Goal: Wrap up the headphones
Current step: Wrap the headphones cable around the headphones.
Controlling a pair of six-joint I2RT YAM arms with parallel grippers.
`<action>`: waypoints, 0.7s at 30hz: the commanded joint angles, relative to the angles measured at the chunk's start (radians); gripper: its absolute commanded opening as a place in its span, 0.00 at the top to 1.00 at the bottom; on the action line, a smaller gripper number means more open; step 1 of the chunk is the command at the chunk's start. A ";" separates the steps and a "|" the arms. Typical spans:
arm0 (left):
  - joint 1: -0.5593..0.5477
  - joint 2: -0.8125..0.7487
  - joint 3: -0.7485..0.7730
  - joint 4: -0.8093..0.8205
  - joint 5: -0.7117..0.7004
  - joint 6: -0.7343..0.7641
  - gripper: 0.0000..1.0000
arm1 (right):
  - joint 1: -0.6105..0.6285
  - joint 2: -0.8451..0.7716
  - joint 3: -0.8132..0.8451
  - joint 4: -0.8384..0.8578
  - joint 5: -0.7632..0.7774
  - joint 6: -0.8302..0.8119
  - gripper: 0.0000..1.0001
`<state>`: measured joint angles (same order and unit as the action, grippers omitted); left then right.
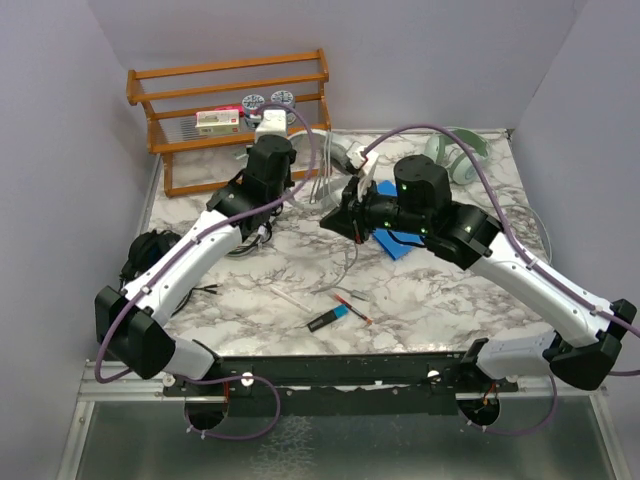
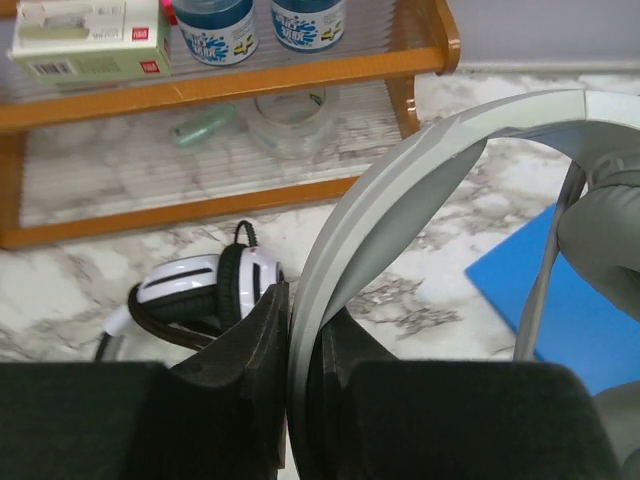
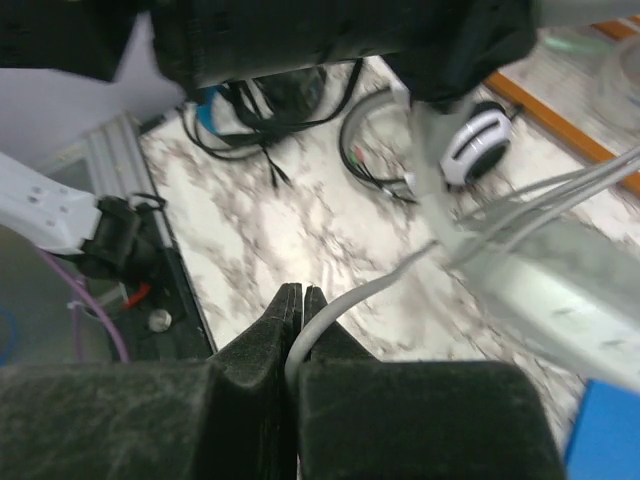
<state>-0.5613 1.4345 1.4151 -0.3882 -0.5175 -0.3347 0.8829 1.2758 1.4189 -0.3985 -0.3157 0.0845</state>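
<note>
The left hand (image 2: 303,330) pinches the grey-white headphones (image 2: 400,170) by the headband above the marble bench (image 2: 470,215), the right hand (image 3: 302,300) grips a thin white cable (image 3: 350,298), and the box (image 2: 90,40) on the wooden rack (image 2: 200,85) carries print (too small to read).

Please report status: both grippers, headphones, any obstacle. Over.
Left gripper shut on pale grey headband. Right gripper shut on white cable. White-and-black pair lies nearby, not touched.
</note>
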 commanded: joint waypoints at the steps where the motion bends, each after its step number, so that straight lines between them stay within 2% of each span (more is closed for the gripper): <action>1: -0.064 -0.097 -0.135 0.239 -0.096 0.454 1.00 | 0.011 0.023 0.094 -0.161 0.129 -0.092 0.99; 7: -0.067 -0.212 -0.304 0.332 0.087 0.718 1.00 | 0.011 0.061 0.149 -0.335 0.247 -0.175 0.99; 11: -0.068 -0.231 -0.321 0.241 0.177 0.867 1.00 | 0.011 0.046 0.102 -0.328 0.413 -0.214 0.99; 17: -0.068 -0.271 -0.315 0.102 0.383 0.961 1.00 | -0.007 0.059 0.046 -0.252 0.535 -0.211 0.97; 19: -0.069 -0.276 -0.305 0.068 0.397 0.952 1.00 | -0.029 0.055 0.030 -0.214 0.549 -0.193 0.89; 21: -0.068 -0.276 -0.294 0.027 0.381 0.947 1.00 | -0.063 0.044 0.012 -0.181 0.544 -0.175 0.85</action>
<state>-0.6357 1.2011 1.1027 -0.2325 -0.2245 0.5114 0.8867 1.3499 1.4563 -0.6735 0.0917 -0.1028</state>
